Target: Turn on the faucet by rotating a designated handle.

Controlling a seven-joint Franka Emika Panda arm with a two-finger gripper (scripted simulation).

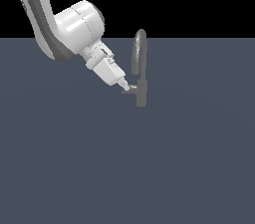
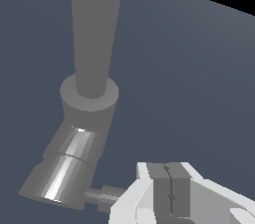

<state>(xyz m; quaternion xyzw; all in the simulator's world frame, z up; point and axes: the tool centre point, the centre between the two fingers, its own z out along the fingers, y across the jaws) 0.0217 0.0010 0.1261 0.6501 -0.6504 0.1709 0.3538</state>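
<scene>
The small grey faucet (image 1: pixel 141 88) stands on the dark floor with its arched spout (image 1: pixel 139 49) rising above it. Its handle (image 1: pixel 131 92) is a short stub on the side toward the exterior view's left. My gripper (image 1: pixel 126 87) comes down at a slant from the upper left, and its tip rests at the stub's outer end. In the wrist view the faucet (image 2: pixel 89 101) takes up the left part of the frame. The thin handle (image 2: pixel 102 196) pokes out beside my gripper (image 2: pixel 168 178). The two pads are pressed together with nothing between them.
The white arm (image 1: pixel 74 24) reaches in from the exterior view's upper left. A flat grey-blue floor (image 1: pixel 149 168) surrounds the faucet, with black background above the horizon.
</scene>
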